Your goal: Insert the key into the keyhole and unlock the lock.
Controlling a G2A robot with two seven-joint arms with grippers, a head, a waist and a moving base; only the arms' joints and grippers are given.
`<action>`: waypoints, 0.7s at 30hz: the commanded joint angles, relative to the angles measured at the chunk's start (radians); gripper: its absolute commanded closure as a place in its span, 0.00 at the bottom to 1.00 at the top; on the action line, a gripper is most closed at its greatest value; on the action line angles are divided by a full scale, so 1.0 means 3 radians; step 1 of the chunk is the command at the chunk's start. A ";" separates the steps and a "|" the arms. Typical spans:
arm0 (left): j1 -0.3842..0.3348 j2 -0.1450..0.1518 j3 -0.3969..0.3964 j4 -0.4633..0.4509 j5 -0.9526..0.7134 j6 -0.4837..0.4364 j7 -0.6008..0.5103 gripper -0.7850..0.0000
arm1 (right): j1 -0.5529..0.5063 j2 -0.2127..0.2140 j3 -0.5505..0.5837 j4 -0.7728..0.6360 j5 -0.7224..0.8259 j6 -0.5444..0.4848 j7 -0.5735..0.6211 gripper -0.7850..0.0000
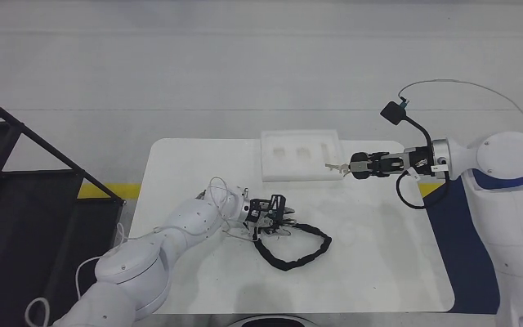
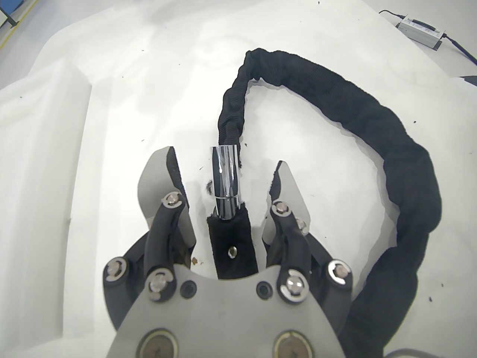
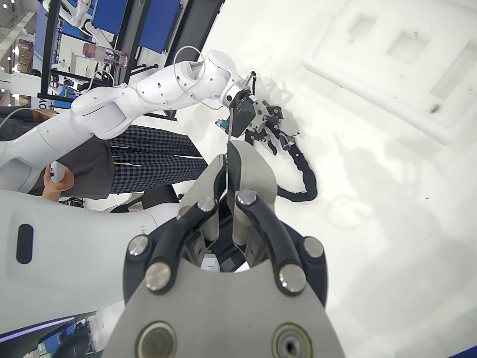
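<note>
The right gripper pinches the key aloft while the left gripper, spread around the lock, likely must clamp it before the key is aligned.

A white foam tray with three shallow recesses lies at the far middle of the white tabletop. Off the tabletop's left edge stands a black metal frame, with a yellow floor stripe beside it. A grey power adapter lies on the floor.

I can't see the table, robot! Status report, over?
Left gripper open, straddling black fabric-sleeved chain lock. Right gripper shut on small silver metal key, apart from lock. Nothing between them.
</note>
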 commanded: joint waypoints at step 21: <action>-0.0049 -0.0126 -0.0006 0.0245 0.0124 0.0039 0.0112 1.00 | 0.0000 0.0000 0.0000 0.0000 0.0000 0.0000 0.0000 1.00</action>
